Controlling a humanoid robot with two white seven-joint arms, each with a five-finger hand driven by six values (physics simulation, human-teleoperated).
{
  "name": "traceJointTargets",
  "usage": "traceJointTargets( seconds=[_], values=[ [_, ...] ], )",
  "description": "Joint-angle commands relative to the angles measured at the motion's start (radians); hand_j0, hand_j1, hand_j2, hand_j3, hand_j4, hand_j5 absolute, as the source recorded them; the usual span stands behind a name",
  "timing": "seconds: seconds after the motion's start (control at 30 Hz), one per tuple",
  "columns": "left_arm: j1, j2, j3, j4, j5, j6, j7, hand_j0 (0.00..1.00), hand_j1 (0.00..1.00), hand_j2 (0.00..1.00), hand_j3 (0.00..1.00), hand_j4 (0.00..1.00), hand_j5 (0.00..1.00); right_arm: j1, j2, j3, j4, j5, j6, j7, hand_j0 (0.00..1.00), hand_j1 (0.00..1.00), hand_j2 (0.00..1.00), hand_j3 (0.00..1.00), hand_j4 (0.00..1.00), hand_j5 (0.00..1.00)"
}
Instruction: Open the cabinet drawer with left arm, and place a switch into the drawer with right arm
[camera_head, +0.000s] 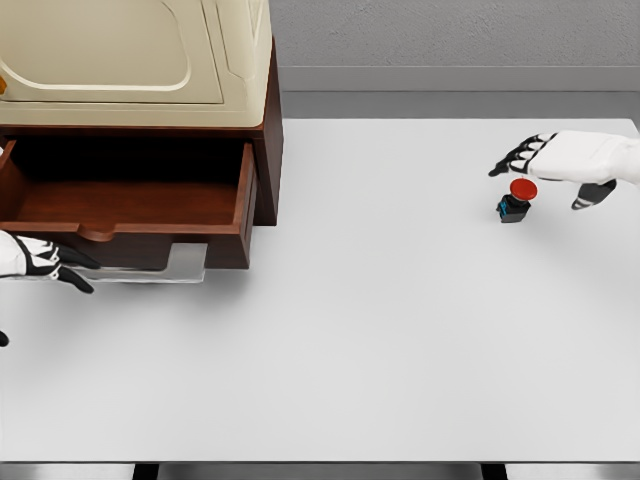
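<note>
- Left hand: enters at the picture's left edge, white shell with black finger joints. Its fingers reach along the metal handle of the drawer; whether they are closed around the bar cannot be told, as the hand is cut off by the frame edge.
- Table: plain white top, filling most of the view; a dark gap and grey strips show below its near edge.
- Drawer: pulled out toward the camera, dark reddish-brown wood, open interior visible with a bare wooden floor. The front panel has a shallow notch in its upper rim, and the silver handle hangs below it, casting a shadow on the table.
- Switch: a small push-button unit with a round red cap on a black body, a touch of blue at the base. It stands on the table at the right, well apart from the drawer, just beneath the right hand.
- Right hand: enters from the right edge, white with black fingers, spread and relaxed, holding nothing. Fingers point left above the switch, thumb hanging down to its right; contact with the red cap is not evident.
- Cabinet: cream-coloured upper body with moulded panel lines, set on a dark wooden base, at the far left of the table.
- Wall: grey, behind the table's far edge.
</note>
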Motion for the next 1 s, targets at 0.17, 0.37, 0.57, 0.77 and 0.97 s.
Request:
traceJointTargets(
  seconds=[0.17, 0.37, 0.57, 0.77, 0.97],
  values=[
    [-0.001, 0.044, 0.007, 0.000, 0.045, 0.005, 0.000, 1.00, 1.00, 1.00, 1.00, 1.00, 1.00, -0.014, 0.021, 0.024, 0.056, 0.018, 0.002, 0.000, 1.00, 1.00, 1.00, 1.00, 1.00, 1.00],
    [-0.010, 0.099, 0.016, 0.000, 0.059, 0.005, 0.013, 1.00, 1.00, 1.00, 1.00, 1.00, 1.00, -0.049, 0.066, 0.081, 0.091, 0.034, 0.002, 0.000, 1.00, 1.00, 1.00, 1.00, 1.00, 1.00],
    [-0.087, 0.183, 0.019, 0.002, 0.059, 0.005, 0.206, 1.00, 1.00, 1.00, 1.00, 1.00, 1.00, -0.067, 0.083, 0.123, 0.093, 0.053, 0.002, 0.000, 1.00, 1.00, 1.00, 1.00, 1.00, 1.00],
    [-0.165, -0.074, 0.050, 0.013, 0.042, 0.005, 0.091, 1.00, 1.00, 1.00, 1.00, 1.00, 1.00, -0.084, 0.090, 0.126, 0.128, 0.053, 0.002, 0.000, 1.00, 1.00, 1.00, 1.00, 1.00, 1.00],
    [-0.173, -0.128, 0.074, 0.019, 0.051, 0.005, 0.083, 1.00, 1.00, 1.00, 1.00, 1.00, 1.00, -0.097, 0.103, 0.130, 0.159, 0.053, 0.002, 0.000, 1.00, 1.00, 1.00, 1.00, 1.00, 1.00]
  ],
)
